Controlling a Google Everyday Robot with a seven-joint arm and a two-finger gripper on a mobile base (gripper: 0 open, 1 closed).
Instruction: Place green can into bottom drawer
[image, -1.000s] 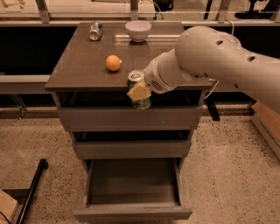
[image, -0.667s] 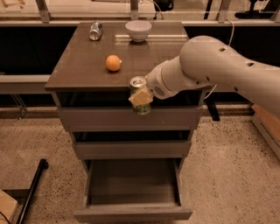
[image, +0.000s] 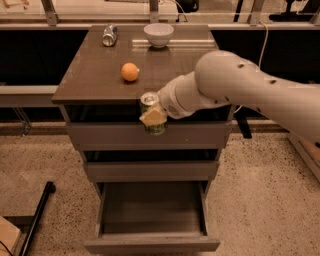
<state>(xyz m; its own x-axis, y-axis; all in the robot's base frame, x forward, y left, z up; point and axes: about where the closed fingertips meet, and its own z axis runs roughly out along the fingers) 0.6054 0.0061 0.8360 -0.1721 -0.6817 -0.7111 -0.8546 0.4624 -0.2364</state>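
The green can, green with a silver top, hangs upright in front of the cabinet's top drawer front, off the counter edge. My gripper is shut on the green can, reaching in from the right on a large white arm; a pale finger pad lies across the can's side. The bottom drawer stands pulled open below, a wide shallow tray with nothing visible inside. The can is well above the drawer's opening.
On the cabinet top are an orange fruit, a white bowl and a silver-grey can at the back left. The two upper drawers are closed. A black pole lies on the speckled floor at left.
The arm has carried the green can lower and slightly left, from the counter's front edge down to the top drawer's front.
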